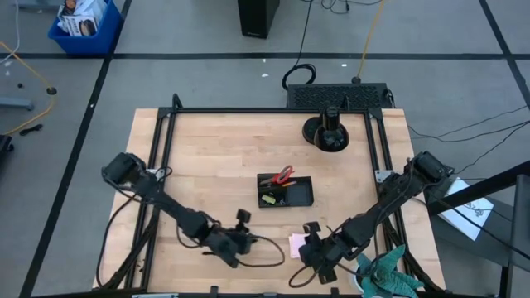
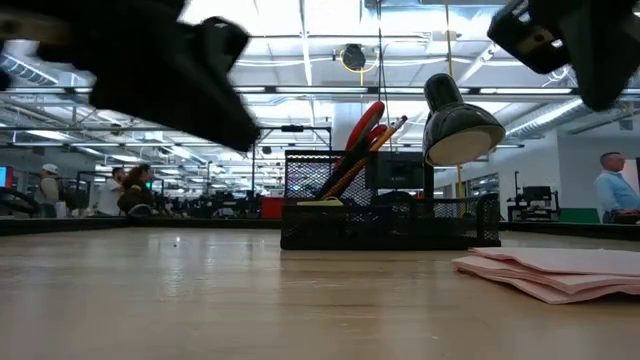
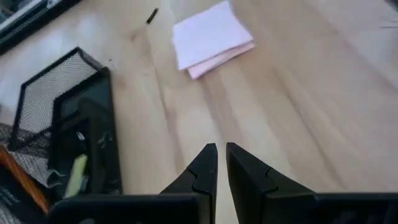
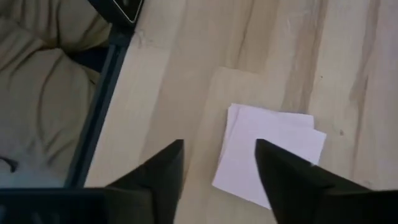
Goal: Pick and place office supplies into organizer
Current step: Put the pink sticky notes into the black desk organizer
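Observation:
The organizer point(image 1: 285, 191), a black mesh tray, stands mid-table with red-handled scissors point(image 2: 365, 125) and an orange pencil point(image 2: 385, 135) upright in it and a yellow-green piece point(image 3: 76, 174) in one compartment. The pink sticky-note pad point(image 1: 296, 243) lies flat on the table near the front edge, its sheets slightly fanned point(image 4: 270, 152). My right gripper point(image 4: 217, 155) hangs open just above the pad's near-right side, touching nothing. My left gripper point(image 3: 221, 155) is shut and empty above bare wood, left of the pad point(image 3: 210, 37) and in front of the organizer point(image 3: 68, 130).
A round black stand base point(image 1: 327, 132) sits at the far side of the table. A teal-green leafy plant stands at the front right corner beside my right arm. A small dark piece point(image 3: 152, 15) lies on the wood beyond the pad. Bare wood spreads left of the organizer.

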Available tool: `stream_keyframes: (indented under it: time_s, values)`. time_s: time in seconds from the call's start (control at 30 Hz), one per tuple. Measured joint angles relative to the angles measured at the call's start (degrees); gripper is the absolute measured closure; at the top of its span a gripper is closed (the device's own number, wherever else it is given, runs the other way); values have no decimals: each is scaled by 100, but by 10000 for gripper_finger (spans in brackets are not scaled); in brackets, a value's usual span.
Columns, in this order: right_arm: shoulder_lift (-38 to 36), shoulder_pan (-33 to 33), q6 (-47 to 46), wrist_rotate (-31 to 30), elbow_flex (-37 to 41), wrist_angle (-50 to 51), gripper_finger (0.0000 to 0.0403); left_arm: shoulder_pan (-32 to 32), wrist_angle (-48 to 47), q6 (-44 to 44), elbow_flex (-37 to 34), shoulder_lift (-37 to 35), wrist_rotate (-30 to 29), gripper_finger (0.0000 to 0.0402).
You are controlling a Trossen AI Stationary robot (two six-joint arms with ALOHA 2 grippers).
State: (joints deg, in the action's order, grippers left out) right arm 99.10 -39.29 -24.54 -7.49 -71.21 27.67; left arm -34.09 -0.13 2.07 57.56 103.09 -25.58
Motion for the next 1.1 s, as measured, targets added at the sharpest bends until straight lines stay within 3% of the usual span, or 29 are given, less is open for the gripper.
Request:
stream_keyframes:
  time_s: [0.2,0.33,0.47,0.7,1.1]
  values:
    - [17,135,-78,57,1,170,138,474,-282,235,603,256,134,360]
    - [16,398,-326,551,55,332,105,661,-273,234,778,244,525,360]
    - [16,583,-350,831,376,179,99,678,-220,282,857,245,821,360]
    - [16,923,-516,1210,1144,-979,102,658,-233,353,855,247,856,360]
    - [16,1397,-409,1205,1212,-797,102,648,-281,352,855,247,856,360]
